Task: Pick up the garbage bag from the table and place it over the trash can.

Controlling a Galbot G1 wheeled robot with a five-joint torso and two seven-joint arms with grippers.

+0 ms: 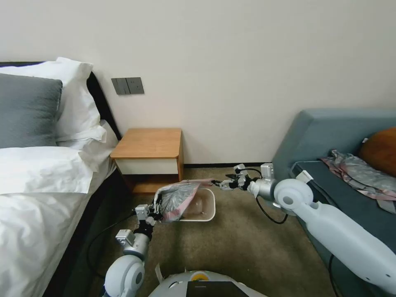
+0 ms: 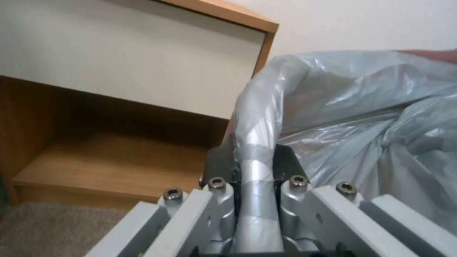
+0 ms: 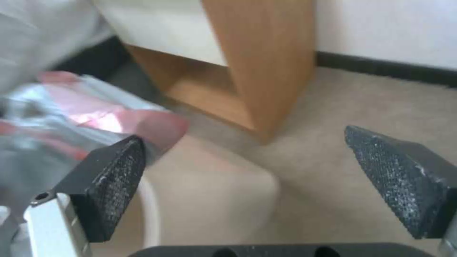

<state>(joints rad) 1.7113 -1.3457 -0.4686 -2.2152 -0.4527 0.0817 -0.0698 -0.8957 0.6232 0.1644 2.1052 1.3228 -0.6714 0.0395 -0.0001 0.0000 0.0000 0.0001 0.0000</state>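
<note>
The garbage bag (image 1: 178, 199) is already off the tabletop (image 1: 148, 143) and hangs over the trash can (image 1: 206, 206), covering its end nearer the bed, while the end nearer the sofa is uncovered. Left to do, by my reading: spread the pink rim around the whole trash can. The left claw (image 2: 255, 167), at the trash can's near corner, is clamped on a fold of the bag. The right claw (image 3: 247, 171), just beyond the trash can's sofa-side rim, stands wide apart, holding nothing
</note>
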